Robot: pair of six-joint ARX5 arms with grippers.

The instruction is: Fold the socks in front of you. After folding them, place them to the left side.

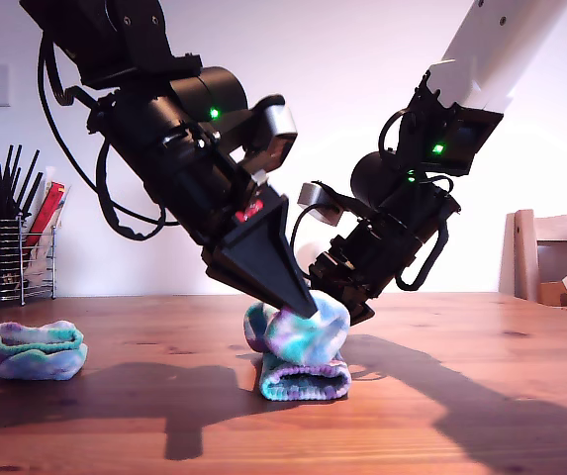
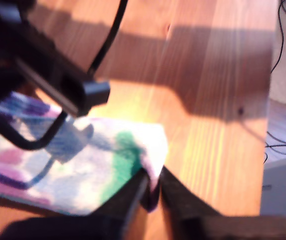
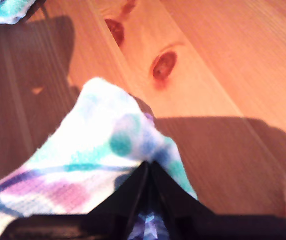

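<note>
Status: my first claw is clenched on the centre sock, with the fabric edge pinched between its black fingertips. My second claw is also clamped on the same sock, biting a raised peak of cloth.

In the exterior view the two claws hold it at separate places. The top layer is lifted and bunched, while the lower layer lies flat on the wooden surface, about mid-width.

The folded sock sits well apart, toward the surface's end on the exterior view's left. It is a loose bundle and nothing is touching it.

Writing: the centre sock shows none in either wrist view. The red marking on the first arm's body isn't legible.

A wire holder with dark sticks stands at the back edge, in the corner on the exterior view's left.
</note>
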